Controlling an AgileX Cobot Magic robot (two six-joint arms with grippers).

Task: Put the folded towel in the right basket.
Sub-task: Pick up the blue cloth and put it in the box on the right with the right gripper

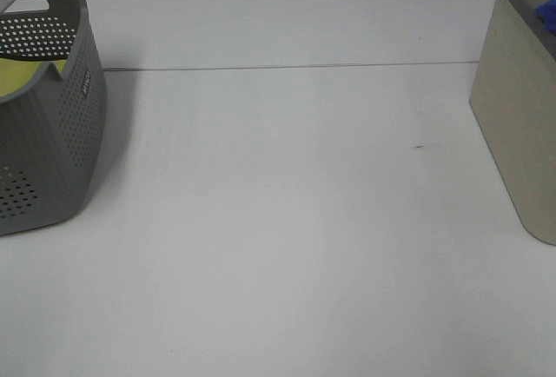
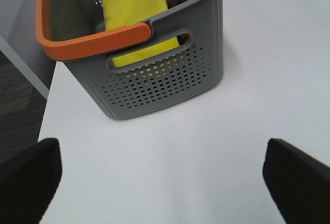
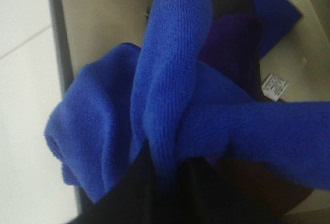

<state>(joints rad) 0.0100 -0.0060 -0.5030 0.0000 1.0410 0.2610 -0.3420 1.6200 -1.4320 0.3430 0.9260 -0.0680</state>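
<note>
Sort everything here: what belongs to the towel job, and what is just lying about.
Job: blue folded towel, beige right basket, right gripper pinching the towel.
Lying about: grey perforated basket, yellow cloth inside it.

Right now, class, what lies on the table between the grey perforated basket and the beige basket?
Only bare table separates grey basket and beige basket, seen in the exterior high view.

The table [image 1: 287, 247] is viewed from high up, steeply downward, with the grey perforated basket [image 1: 52, 134] toward its left edge and the right basket [image 1: 517, 134] toward its right. The grey perforated basket is shared with the nearer, downward-facing left wrist view. The folded towel [image 3: 170, 79] is framed very close in the right wrist view.
</note>
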